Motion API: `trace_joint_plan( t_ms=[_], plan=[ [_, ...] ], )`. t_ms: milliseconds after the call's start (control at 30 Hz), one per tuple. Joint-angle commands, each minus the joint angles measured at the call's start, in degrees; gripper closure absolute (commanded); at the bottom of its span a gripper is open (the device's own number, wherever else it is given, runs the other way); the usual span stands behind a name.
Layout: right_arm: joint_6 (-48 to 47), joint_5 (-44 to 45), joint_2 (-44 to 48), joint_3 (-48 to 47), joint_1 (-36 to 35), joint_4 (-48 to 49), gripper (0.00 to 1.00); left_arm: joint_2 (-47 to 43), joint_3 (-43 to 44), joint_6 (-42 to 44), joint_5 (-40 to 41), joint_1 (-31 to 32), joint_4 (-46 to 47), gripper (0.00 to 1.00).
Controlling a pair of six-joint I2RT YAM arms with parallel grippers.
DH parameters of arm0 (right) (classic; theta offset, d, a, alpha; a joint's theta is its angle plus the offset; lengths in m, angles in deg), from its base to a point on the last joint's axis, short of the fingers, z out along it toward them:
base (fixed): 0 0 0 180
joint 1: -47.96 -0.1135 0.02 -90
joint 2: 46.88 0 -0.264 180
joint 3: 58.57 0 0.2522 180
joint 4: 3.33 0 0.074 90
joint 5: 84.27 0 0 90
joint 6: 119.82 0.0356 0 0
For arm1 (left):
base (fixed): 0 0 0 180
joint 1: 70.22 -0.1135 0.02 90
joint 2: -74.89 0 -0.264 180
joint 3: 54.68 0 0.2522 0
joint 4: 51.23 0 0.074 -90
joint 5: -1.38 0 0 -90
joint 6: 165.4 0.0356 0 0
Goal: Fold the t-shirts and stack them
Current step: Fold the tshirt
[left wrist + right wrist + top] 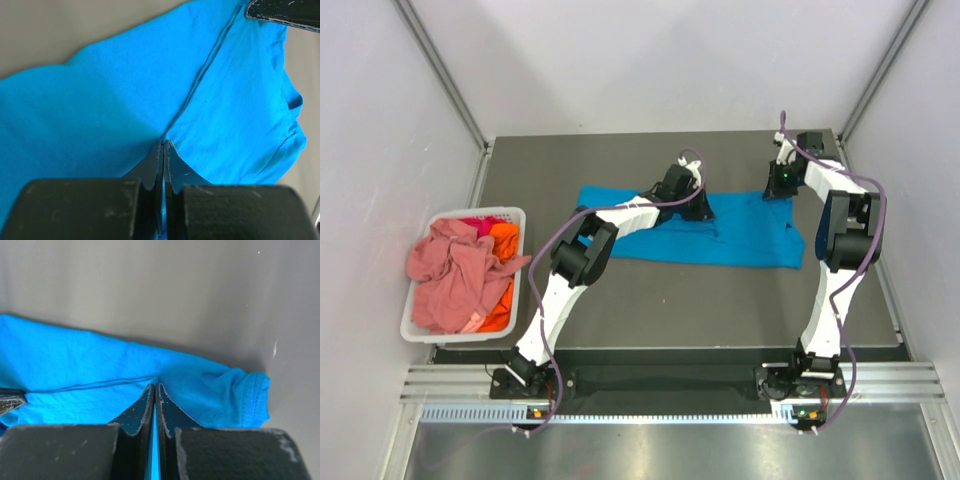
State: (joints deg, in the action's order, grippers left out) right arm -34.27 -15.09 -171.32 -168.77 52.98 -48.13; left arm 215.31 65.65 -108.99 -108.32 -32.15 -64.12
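A turquoise-blue t-shirt (720, 240) lies spread as a long band across the middle of the grey table. My left gripper (695, 208) is shut on the shirt near its middle; the wrist view shows the cloth (100, 110) pinched at a seam between the fingertips (163, 145). My right gripper (778, 190) is shut on the shirt's far right edge; its wrist view shows a fold of cloth (100, 370) caught between the fingertips (156, 387), with a sleeve (250, 395) bunched to the right. Salmon-pink (450, 270), orange (500, 300) and red (475, 222) t-shirts sit in the basket.
A white slatted plastic basket (510, 213) stands at the table's left edge, heaped with the crumpled shirts. White walls and metal frame posts close in the table at the back and both sides. Purple cables run along both arms.
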Motion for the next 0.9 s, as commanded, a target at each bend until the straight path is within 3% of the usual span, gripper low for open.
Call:
trace_joint_plan(
  t_ms=[0, 400, 867],
  plan=[
    [-1.79, 1.13, 3.76, -0.85, -0.53, 3.45, 1.0, -4.72, -0.83, -0.96, 1.33, 0.34, 2.12, 1.0],
    [-3.46, 2.1, 6.41, 0.38, -2.03, 7.05, 1.0, -5.94, -2.15, -1.49, 2.39, 0.43, 2.92, 1.0],
    [-6.1, 1.92, 6.67, 1.7, -3.26, 9.07, 1.0, -9.99, -6.72, -3.16, 9.25, 0.61, 3.45, 1.0]
  ],
)
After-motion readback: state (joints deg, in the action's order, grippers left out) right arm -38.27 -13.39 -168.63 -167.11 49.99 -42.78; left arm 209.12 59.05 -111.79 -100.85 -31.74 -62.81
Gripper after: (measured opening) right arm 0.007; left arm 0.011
